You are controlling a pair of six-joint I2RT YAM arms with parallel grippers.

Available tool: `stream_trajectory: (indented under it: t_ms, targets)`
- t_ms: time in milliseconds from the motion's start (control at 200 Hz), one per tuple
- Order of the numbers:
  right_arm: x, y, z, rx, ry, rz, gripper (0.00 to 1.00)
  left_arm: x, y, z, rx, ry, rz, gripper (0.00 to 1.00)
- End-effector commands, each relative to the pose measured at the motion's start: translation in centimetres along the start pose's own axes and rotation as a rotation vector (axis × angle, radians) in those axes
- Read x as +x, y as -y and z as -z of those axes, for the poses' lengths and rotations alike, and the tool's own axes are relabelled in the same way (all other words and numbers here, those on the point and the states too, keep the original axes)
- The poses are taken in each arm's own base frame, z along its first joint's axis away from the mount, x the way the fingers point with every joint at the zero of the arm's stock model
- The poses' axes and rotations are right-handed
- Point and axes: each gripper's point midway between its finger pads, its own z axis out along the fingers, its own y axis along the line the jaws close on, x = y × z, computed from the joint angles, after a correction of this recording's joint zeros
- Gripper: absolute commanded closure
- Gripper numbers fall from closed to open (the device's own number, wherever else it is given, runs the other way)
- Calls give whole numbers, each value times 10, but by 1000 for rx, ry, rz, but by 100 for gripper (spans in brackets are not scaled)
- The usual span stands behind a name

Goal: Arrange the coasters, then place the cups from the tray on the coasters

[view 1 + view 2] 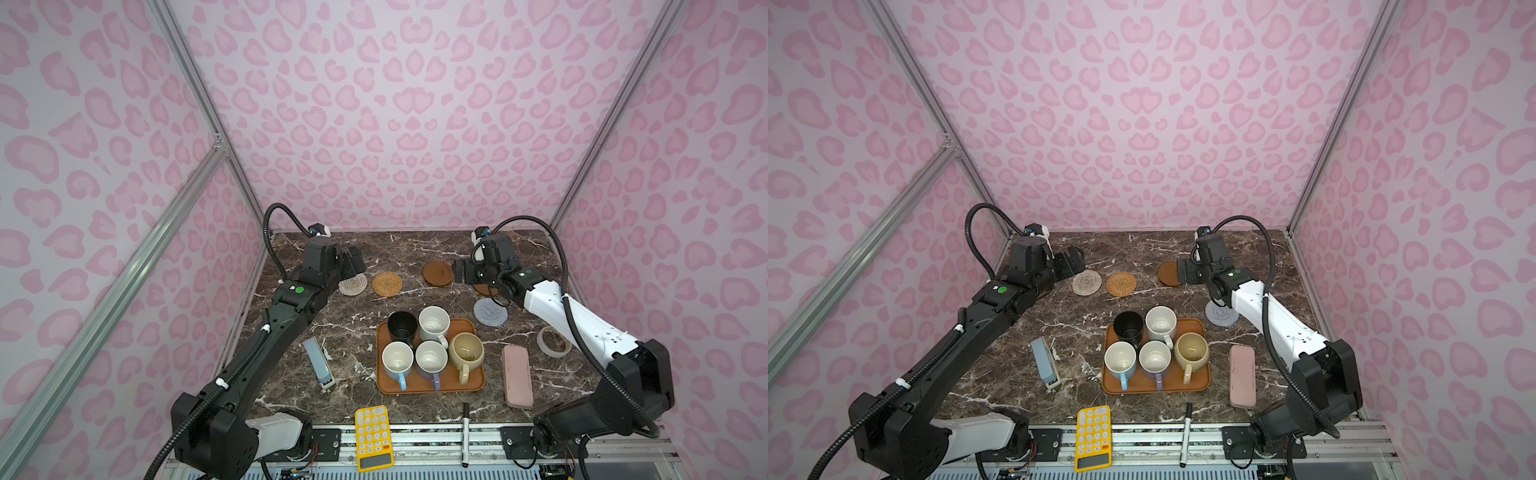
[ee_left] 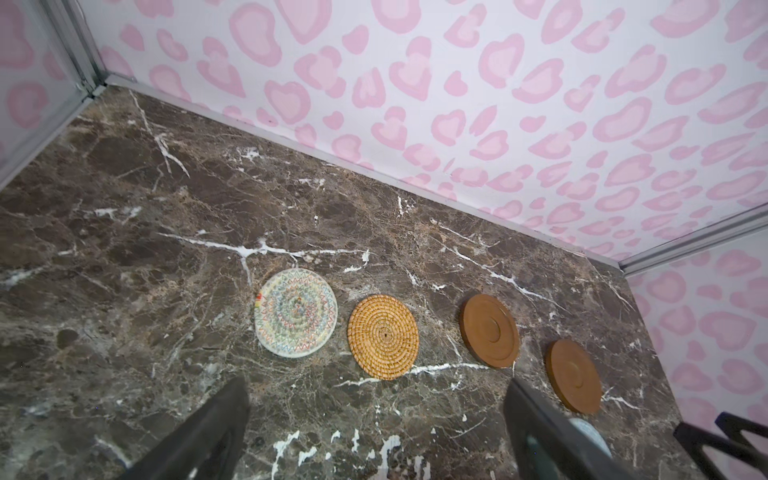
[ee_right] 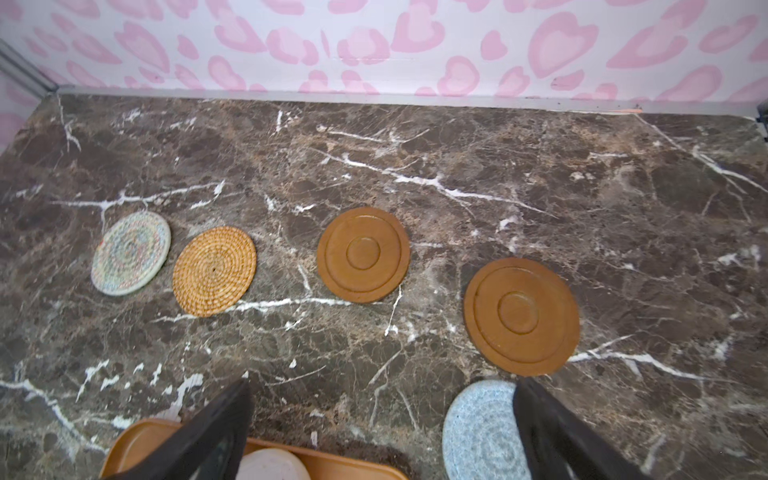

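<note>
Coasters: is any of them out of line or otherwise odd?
Yes. The grey-blue coaster lies out of line, nearer the tray, while the whitish coaster, rattan coaster, left wooden coaster and right wooden coaster form a loose row farther back. Nothing looks damaged or spilled.

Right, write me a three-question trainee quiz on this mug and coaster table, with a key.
1. How many handled mugs stand on the flat orange-brown rectangular tray?
2. True or false: the black handled mug stands on a coaster.
3. What lies right beside the round whitish woven coaster? A) tan woven rattan coaster B) pink oblong case C) yellow calculator
Key: 1 five; 2 false; 3 A.
</note>
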Motion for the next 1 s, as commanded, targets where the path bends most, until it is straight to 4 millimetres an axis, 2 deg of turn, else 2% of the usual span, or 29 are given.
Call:
stream_trajectory:
  t_ms: [0, 240, 320, 510, 630, 820, 910, 930, 985, 995]
  targets:
    - [-2, -16, -8, -102, -17, -10, 6, -11, 2, 10, 7, 56, -79, 3]
    - [-6, -7, -23, -41, -7, 19, 7, -5, 4, 15, 23, 61, -56, 3]
    - [-3, 1, -36, -26, -13, -12, 8, 3, -10, 14, -64, 6, 37, 3]
    - [7, 10, -64, -29, -116, -43, 9, 22, 22, -5, 51, -86, 51, 3]
    - [11, 8, -79, -35, -141, -40, 10, 38, 31, -22, 55, -151, 44, 3]
    - [28, 8, -107, -35, -212, -60, 18, 59, 42, -48, 64, -250, 36, 3]
    - [41, 12, -122, -24, -266, -60, 21, 70, 61, -62, 133, -313, 11, 3]
    - [31, 10, -123, -29, -248, -60, 22, 73, 66, -64, 143, -323, 3, 3]
    - [34, 11, -131, -29, -263, -59, 24, 85, 71, -73, 144, -358, -16, 3]
    - [34, 11, -131, -28, -265, -59, 24, 79, 75, -73, 151, -346, -17, 3]
